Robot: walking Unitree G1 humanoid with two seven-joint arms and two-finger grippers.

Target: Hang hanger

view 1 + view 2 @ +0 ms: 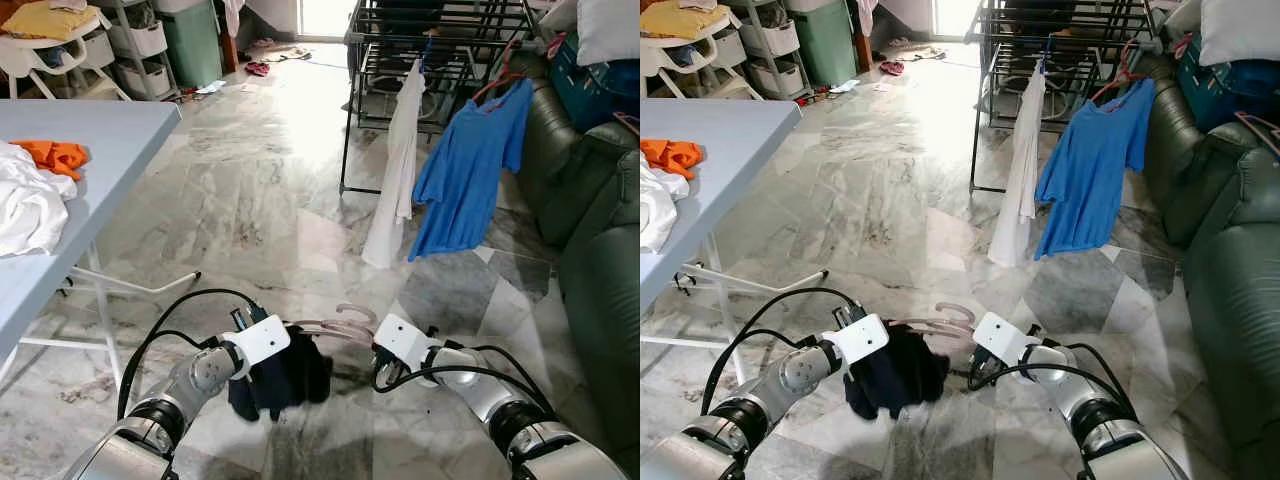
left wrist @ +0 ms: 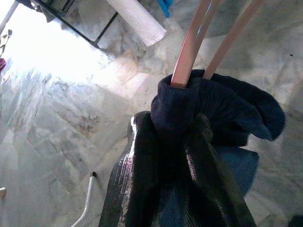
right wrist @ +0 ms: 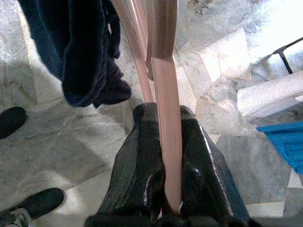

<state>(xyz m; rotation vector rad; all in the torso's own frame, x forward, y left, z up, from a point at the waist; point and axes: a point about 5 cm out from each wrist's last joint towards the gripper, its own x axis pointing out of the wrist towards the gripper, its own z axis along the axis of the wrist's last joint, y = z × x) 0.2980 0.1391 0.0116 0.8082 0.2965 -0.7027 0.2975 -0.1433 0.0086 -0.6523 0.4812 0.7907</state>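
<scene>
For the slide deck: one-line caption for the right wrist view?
Right tool clamps the pink hanger, dark garment draped on its far end.

A pale pink plastic hanger [image 1: 335,325] lies roughly level above the marble floor, its hook curling away from the robot; a dark navy garment [image 1: 285,380] is bunched over its left end and droops below it; its right end sits pinched between two black fingers [image 3: 142,165]; the clothed end between another pair [image 2: 137,175].
</scene>
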